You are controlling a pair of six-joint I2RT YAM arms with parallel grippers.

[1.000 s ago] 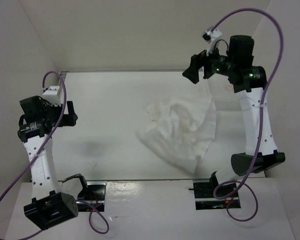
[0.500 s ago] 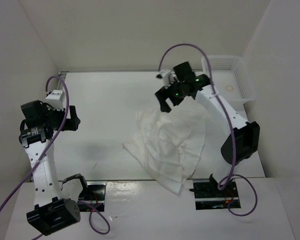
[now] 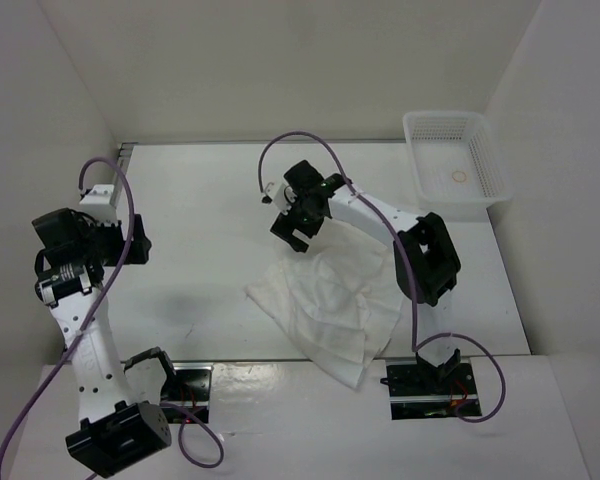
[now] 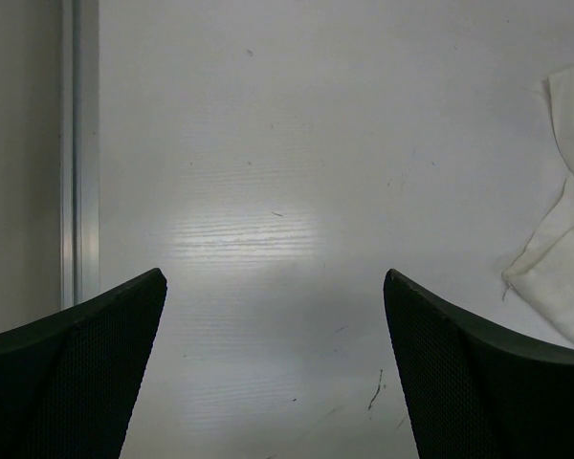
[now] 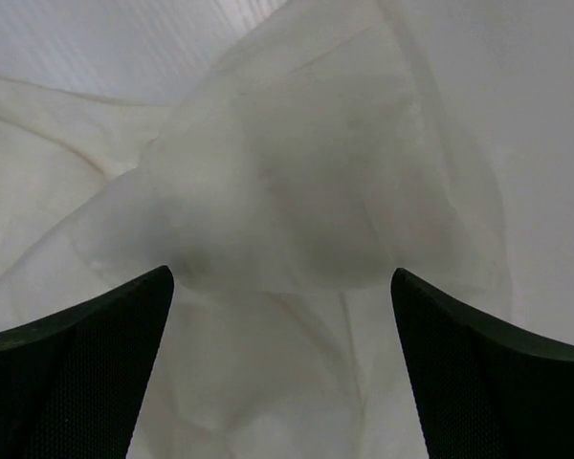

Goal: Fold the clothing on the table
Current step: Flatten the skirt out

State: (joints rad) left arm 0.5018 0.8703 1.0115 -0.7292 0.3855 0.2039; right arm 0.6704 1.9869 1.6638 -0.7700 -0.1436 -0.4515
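1. Where the table point(image 3: 200, 200) fills the middle of the overhead view, the white skirt point(image 3: 330, 300) lies on it, a little right of centre and reaching down towards the lower edge of the tabletop.
2. The skirt is spread out loosely, not flat. Creases and overlapping layers run across it, and one corner points to the lower middle of the frame.
3. The right gripper point(image 3: 293, 232) hangs over the upper left corner of the skirt, at the end of an arm stretched in from the right side of the picture.
4. In the right wrist view its two dark fingers point(image 5: 77, 373) stand wide apart at the lower corners of the frame. A soft hump of thin fabric fills the gap between them. Whether the fingers touch the cloth cannot be told.
5. The left gripper point(image 3: 138, 243) sits at the left of the overhead view, well apart from the skirt and above bare tabletop.
6. In the left wrist view its fingers point(image 4: 67, 382) are also spread wide with only the table surface between them. An edge of the skirt shows at the far right of that frame, and a grey metal rail point(image 4: 79, 143) runs down the left side.
7. A white mesh basket point(image 3: 458, 208) stands in the upper right corner of the overhead view, apart from the skirt.
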